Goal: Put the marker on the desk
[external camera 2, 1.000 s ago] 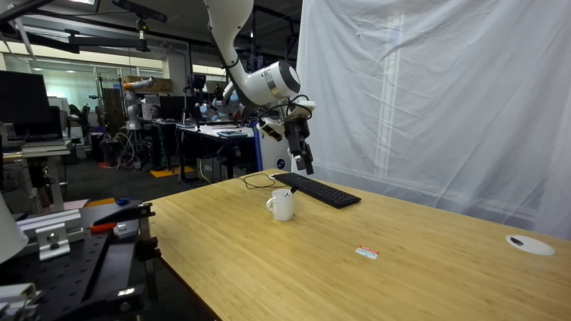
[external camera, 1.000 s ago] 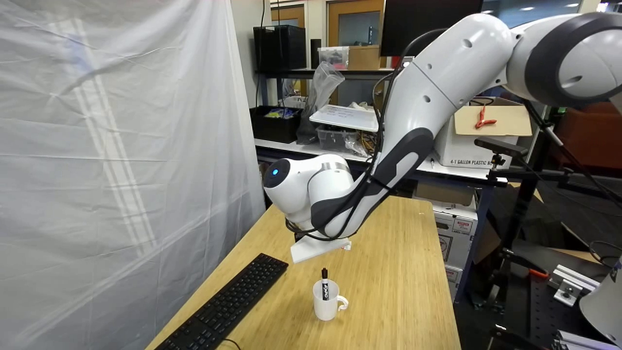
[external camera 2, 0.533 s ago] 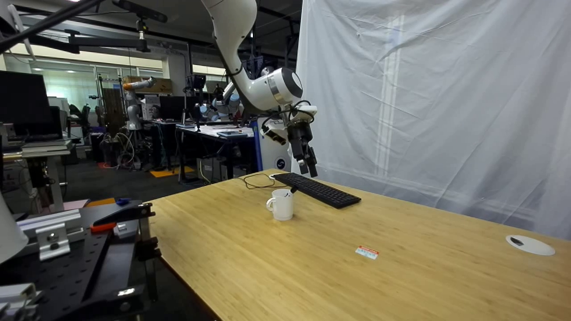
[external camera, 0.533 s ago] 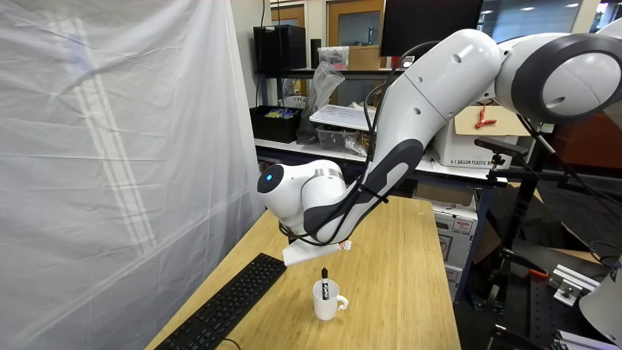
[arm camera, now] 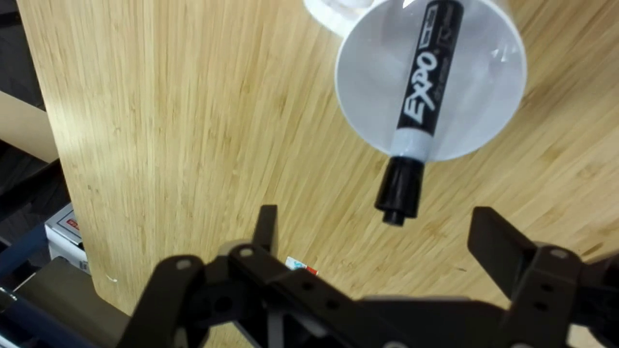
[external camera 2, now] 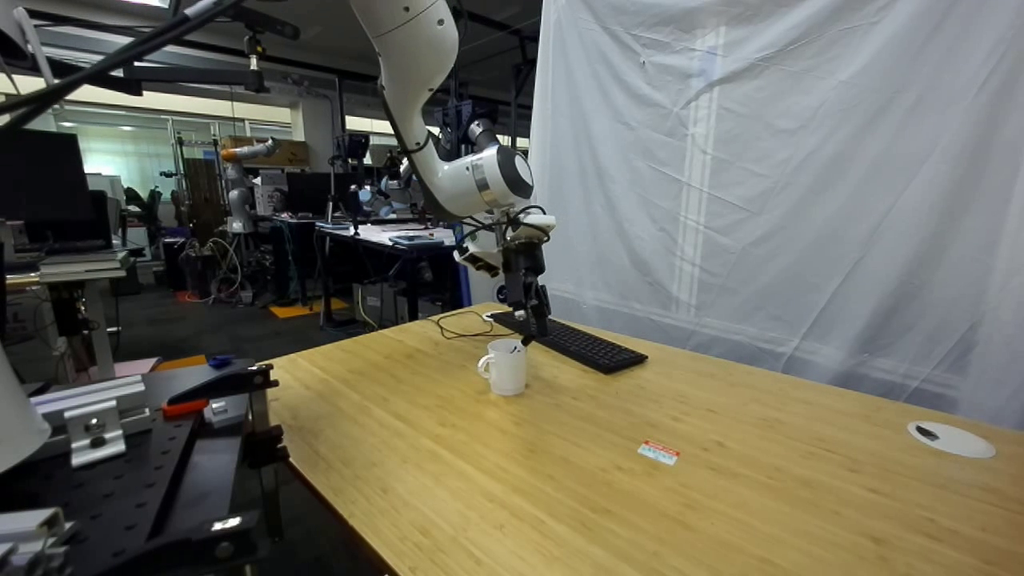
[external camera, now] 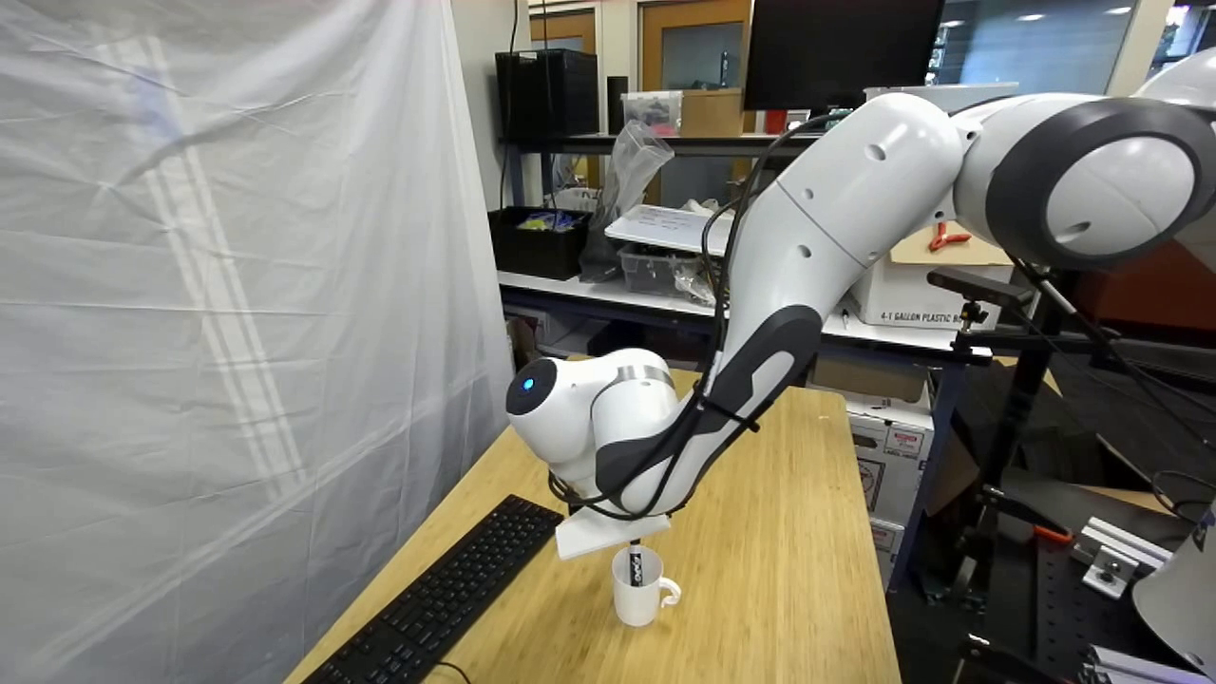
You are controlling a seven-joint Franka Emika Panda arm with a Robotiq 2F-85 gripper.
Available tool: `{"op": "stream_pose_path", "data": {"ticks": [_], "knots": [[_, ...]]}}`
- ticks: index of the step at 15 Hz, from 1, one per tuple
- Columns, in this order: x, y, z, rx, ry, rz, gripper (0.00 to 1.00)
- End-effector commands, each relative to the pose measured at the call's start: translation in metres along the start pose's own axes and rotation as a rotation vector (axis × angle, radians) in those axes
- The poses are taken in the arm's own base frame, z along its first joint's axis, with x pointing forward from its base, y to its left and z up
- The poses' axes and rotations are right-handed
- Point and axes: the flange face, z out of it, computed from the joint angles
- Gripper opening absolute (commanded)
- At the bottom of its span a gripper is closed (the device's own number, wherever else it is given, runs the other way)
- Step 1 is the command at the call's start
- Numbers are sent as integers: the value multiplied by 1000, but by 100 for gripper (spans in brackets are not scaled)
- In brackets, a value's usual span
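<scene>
Probable step: grasp approach. The black 2-finger gripper (arm camera: 375,222) stands spread wide, holding nothing. The black, pen-shaped marker (arm camera: 425,82) leans inside the white, cylindrical mug (arm camera: 370,84). Next should be: straddle marker, clamp, lift, lay on the bamboo-coloured wooden desk (arm camera: 193,145).

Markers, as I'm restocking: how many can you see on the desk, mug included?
1: the marker leans in the white mug on the desk, poking out of it. The wrist view crops the mug, so a short one could be hidden.
</scene>
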Motion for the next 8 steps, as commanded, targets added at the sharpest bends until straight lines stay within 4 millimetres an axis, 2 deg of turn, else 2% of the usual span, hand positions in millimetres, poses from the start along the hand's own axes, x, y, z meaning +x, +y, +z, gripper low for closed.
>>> {"op": "stream_pose_path", "data": {"ticks": [1,8], "knots": [[-7,-5,-5,15,-18,8,100],[-14,-7,-1,18,-40,7,100]]}}
